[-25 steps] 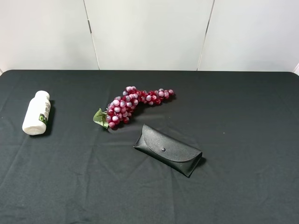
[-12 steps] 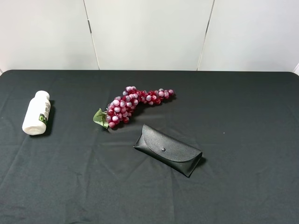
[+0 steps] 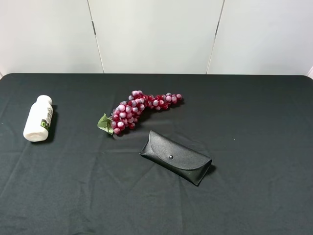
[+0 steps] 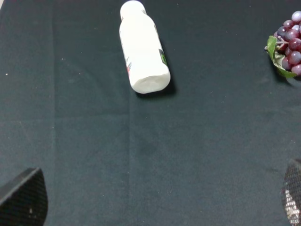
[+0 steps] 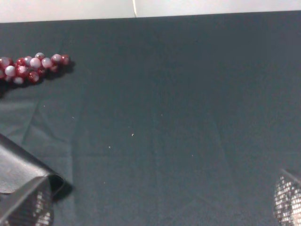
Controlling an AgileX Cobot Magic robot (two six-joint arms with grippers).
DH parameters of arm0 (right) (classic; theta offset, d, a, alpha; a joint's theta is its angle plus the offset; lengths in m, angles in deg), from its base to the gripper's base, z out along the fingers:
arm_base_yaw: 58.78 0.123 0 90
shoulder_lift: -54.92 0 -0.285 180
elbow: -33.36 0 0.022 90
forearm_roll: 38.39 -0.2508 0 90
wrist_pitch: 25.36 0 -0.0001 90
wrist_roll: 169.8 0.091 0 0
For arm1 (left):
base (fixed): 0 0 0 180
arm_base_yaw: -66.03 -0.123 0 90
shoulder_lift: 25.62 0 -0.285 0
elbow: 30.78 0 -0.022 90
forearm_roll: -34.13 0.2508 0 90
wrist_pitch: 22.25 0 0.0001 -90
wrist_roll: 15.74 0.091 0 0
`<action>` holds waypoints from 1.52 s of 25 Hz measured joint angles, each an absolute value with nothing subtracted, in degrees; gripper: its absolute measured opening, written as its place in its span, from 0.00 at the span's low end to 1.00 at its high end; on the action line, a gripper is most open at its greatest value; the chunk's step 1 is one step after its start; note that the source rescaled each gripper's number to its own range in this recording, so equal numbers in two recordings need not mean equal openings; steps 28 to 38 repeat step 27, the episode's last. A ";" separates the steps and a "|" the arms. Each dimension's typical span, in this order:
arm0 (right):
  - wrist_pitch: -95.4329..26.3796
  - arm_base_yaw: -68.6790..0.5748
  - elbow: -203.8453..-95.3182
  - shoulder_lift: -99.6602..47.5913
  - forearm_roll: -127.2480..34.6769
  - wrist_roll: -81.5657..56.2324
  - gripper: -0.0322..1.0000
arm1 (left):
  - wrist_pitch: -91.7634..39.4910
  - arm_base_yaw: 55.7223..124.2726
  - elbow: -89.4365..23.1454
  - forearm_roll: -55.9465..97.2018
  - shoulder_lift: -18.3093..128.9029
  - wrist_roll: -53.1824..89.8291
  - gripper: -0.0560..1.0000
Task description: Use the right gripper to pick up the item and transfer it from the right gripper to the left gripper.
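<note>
The item, a small white bottle (image 3: 38, 118) with a green-and-black label, lies on its side at the far left of the black table. It also shows in the left wrist view (image 4: 142, 47), ahead of the left gripper (image 4: 157, 202). Only that gripper's two fingertips (image 4: 23, 200) show, wide apart and empty. The right gripper (image 5: 157, 207) is also open and empty, with its fingertips (image 5: 288, 197) at the frame's lower corners. The bottle does not show in the right wrist view. Neither arm shows in the exterior high view.
A red grape bunch (image 3: 139, 108) with a green leaf lies mid-table, also in the left wrist view (image 4: 288, 44) and the right wrist view (image 5: 33, 66). A black glasses case (image 3: 177, 156) lies in front of it, close to the right gripper's finger (image 5: 16, 165). White wall panels stand behind.
</note>
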State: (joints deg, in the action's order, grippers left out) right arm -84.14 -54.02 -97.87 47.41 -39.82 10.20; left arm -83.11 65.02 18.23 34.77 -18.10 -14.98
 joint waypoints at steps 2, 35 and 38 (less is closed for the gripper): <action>-84.14 -54.02 -97.87 47.41 -39.82 10.20 1.00 | -83.11 65.02 18.23 34.77 -18.10 -15.02 1.00; -84.14 -54.02 -97.87 47.41 -39.82 10.20 1.00 | -83.05 65.02 18.23 34.77 -18.10 -15.08 1.00; -84.14 -54.02 -97.87 47.41 -39.82 10.20 1.00 | -83.05 65.02 18.23 34.77 -18.10 -15.08 1.00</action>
